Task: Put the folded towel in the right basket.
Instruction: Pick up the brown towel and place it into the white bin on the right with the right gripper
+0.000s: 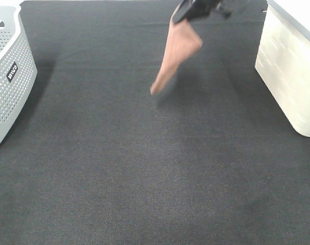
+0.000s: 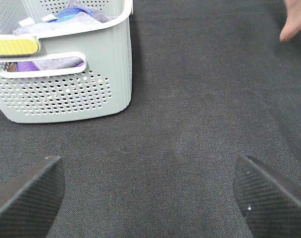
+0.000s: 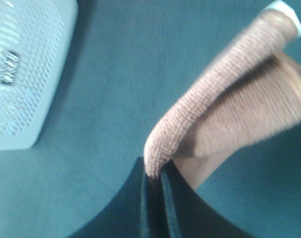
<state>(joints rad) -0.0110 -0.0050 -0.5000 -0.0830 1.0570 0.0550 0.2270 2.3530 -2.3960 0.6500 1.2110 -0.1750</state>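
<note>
Left end effector (image 2: 150,198): two dark ribbed fingertips (image 2: 26,196) stand wide apart, released, with only bare counter (image 1: 145,178) between them. Counter is dark, fine-textured, carpet-like.

Towel (image 1: 176,51): tan-pink, with a knitted or terry rib that shows clearly in the right wrist view (image 3: 225,104). It is folded into a long narrow strip, thicker at the top and tapering to a rounded lower tip. A small white-and-blue tab sits at one corner. The towel hangs in the air at a slant over the middle-far part of the counter, between the two baskets and touching neither. Its low tip is close above its own shadow; contact with the counter cannot be told.

Right end effector (image 1: 198,7): dark, at the far edge of the high view, clenched on the towel's upper fold. The wrist view shows the pads (image 3: 150,198) pinched together on the cloth edge, the rest of the towel extending up and to the right.

Left basket (image 1: 9,76): pale grey, perforated, holding blue and purple cloths (image 2: 74,12) and a yellow item (image 2: 14,45). Its small black label (image 1: 11,72) has white lettering too small to read surely.

Right basket (image 1: 287,76): cream-white, at the far right, well apart from the towel.
</note>
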